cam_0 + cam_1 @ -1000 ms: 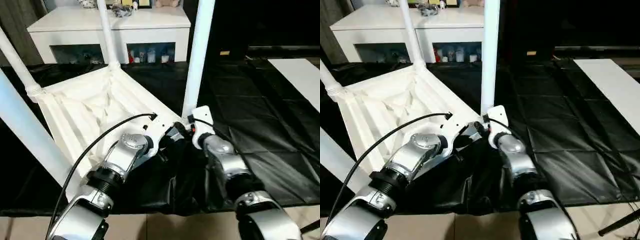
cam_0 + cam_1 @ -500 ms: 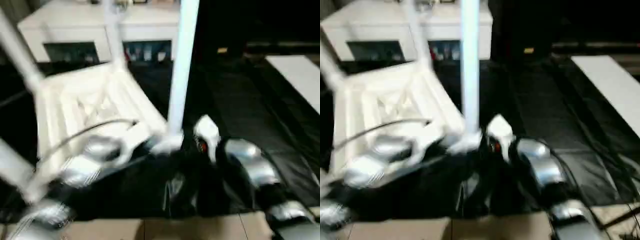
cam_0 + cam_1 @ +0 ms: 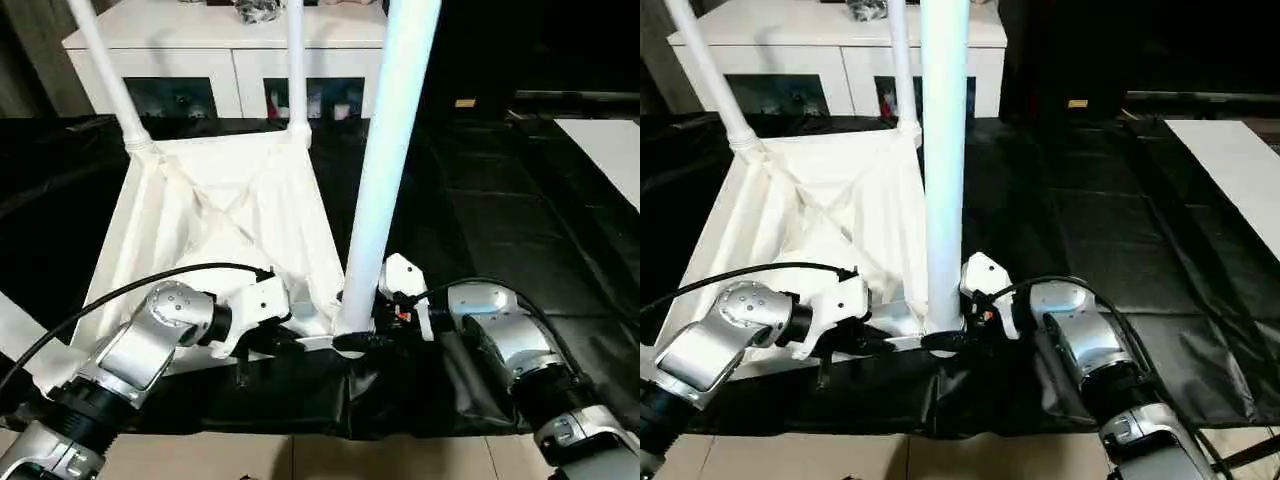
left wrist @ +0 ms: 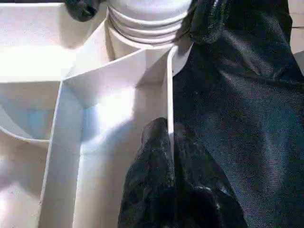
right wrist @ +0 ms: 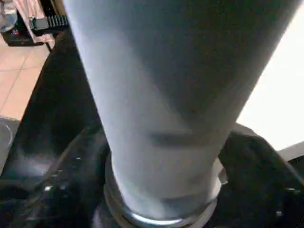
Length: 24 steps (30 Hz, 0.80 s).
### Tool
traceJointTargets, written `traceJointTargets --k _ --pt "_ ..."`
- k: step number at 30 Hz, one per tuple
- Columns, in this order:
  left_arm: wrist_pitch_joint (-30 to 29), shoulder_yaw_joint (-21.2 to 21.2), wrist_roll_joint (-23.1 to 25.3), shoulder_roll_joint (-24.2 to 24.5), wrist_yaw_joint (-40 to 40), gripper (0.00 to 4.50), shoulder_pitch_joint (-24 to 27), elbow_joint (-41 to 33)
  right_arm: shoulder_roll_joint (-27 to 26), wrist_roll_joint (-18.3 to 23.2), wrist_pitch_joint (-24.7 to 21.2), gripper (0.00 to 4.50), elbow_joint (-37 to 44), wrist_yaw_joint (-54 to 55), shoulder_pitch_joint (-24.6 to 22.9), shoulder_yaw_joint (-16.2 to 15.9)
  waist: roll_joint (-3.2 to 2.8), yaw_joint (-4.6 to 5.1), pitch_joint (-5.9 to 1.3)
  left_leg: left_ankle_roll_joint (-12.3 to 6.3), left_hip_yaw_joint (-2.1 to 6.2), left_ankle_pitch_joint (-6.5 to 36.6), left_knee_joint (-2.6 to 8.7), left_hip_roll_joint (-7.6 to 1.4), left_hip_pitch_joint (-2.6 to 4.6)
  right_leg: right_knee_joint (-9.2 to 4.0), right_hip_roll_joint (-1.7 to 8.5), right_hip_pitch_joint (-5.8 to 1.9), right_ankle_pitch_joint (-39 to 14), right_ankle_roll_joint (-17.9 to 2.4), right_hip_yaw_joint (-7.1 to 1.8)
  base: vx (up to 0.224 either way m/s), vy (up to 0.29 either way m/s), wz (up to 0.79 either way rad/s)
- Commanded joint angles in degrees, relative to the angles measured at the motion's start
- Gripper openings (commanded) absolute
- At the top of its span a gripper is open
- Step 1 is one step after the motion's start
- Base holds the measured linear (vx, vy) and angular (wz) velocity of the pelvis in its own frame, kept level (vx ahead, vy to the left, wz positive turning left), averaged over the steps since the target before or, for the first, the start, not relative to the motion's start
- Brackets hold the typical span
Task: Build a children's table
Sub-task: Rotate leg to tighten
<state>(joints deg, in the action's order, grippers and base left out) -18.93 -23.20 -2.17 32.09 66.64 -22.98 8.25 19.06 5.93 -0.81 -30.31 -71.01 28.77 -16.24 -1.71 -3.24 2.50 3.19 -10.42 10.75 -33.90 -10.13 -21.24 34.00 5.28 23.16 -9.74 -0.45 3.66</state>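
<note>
since a second ago our table top (image 3: 215, 215) has swung round, now sitting centre-left on the black sheet (image 3: 520, 230). near leg (image 3: 385, 160) stands upright mid-frame. left gripper (image 4: 168, 142) pinches the top's rim, right gripper (image 3: 350, 342) straddles the leg's base.
</note>
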Motion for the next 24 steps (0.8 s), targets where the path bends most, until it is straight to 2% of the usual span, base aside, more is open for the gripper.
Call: traceJointTargets --k 1,6,10,14,15,16,19,20,21,23,24 --pt "-0.22 -0.88 -0.54 0.27 1.84 0.0 0.29 -1.77 0.85 -0.03 -0.48 3.11 0.49 -0.46 0.41 -0.31 0.02 0.19 -3.33 -2.61 0.86 14.5 4.53 -2.92 0.68 -3.39 2.79 -2.6 -12.24 -14.07 -2.43 0.0 0.0 0.0" --pt "-0.11 -0.86 -0.38 0.59 1.71 0.0 0.38 -1.47 1.17 -0.83 -0.34 2.77 -0.01 -0.49 0.47 -0.6 0.09 0.17 -3.35 -2.8 0.84 14.26 4.44 -2.87 0.64 -3.38 2.82 -2.69 -12.24 -14.21 -2.41 0.0 0.0 0.0" --pt "-0.37 -0.72 -0.31 0.66 1.58 0.0 0.48 -1.46 0.97 -0.86 -0.78 2.71 -0.14 0.17 0.45 -0.46 0.05 0.17 -3.38 -2.78 0.86 14.12 4.42 -2.88 0.67 -3.35 2.78 -2.69 -12.24 -14.19 -2.38 0.0 0.0 0.0" --pt "-1.44 0.73 -0.14 -1.27 -1.97 0.0 0.18 0.44 -1.99 -1.2 -2.1 2.7 -2.86 6.96 1.32 1.66 0.02 0.4 -3.16 -2.37 0.86 14.72 4.52 -2.79 0.6 -3.48 2.79 -2.6 -13.44 -14.06 -2.41 0.0 0.0 0.0" --pt "-1.81 1.22 0.07 -2.25 -3.61 0.0 -0.19 1.47 -2.97 -1.51 -3.02 2.7 -3.67 9.73 1.68 2.25 0.02 0.57 -3.0 -1.67 0.89 16.27 4.6 -2.7 0.71 -3.75 2.82 -2.49 -16.16 -13.57 -2.4 0.0 0.0 0.0" --pt "-2.74 2.02 0.69 -4.31 -7.08 0.0 -1.14 3.71 -5.5 -0.82 -6.39 2.7 -4.66 15.31 2.43 4.19 -0.07 0.68 -2.92 -1.24 0.97 17.17 4.65 -2.59 0.68 -3.91 2.85 -2.52 -17.94 -13.02 -2.36 0.0 0.0 0.0" --pt "-4.47 3.63 2.32 -8.57 -14.93 0.0 -3.4 8.33 -9.15 -0.05 -9.49 2.69 -6.06 22.95 3.26 6.57 0.18 1.65 -2.88 0.6 1.36 19.67 4.81 -2.44 0.82 -4.48 2.88 -2.38 -24.16 -10.28 -2.22 0.0 0.0 0.0" --pt "-5.06 4.23 2.65 -9.88 -17.36 0.0 -4.12 9.68 -9.66 -0.75 -9.38 2.69 -6.71 24.9 3.42 6.56 0.18 1.76 -2.85 0.74 1.35 19.56 4.77 -2.46 0.8 -4.62 2.97 -2.33 -24.54 -10.03 -2.27 0.0 0.0 0.0" --pt "-6.09 5.31 2.75 -11.88 -20.76 0.0 -5.21 11.63 -10.41 -1.83 -9.33 2.69 -7.65 28.0 3.64 6.55 0.18 1.68 -2.95 0.73 1.34 20.11 4.64 -2.41 1.08 -4.85 3.04 -2.12 -25.61 -9.61 -2.22 0.0 0.0 0.0" --pt "-8.87 7.14 3.11 -15.64 -27.23 0.0 -7.54 15.4 -12.31 -3.34 -9.46 2.69 -9.6 35.28 4.21 7.38 0.31 1.63 -2.93 0.67 1.29 19.39 4.55 -2.28 0.92 -4.94 3.04 -2.09 -25.63 -9.41 -2.19 0.0 0.0 0.0" --pt "-9.51 7.69 3.56 -17.34 -30.33 0.0 -8.8 17.56 -13.41 -4.05 -9.68 2.69 -10.69 39.57 4.6 7.92 0.36 1.66 -2.98 0.52 1.28 19.69 4.5 -2.2 1.08 -5.13 3.03 -1.89 -26.62 -9.07 -2.14 0.0 0.0 0.0"
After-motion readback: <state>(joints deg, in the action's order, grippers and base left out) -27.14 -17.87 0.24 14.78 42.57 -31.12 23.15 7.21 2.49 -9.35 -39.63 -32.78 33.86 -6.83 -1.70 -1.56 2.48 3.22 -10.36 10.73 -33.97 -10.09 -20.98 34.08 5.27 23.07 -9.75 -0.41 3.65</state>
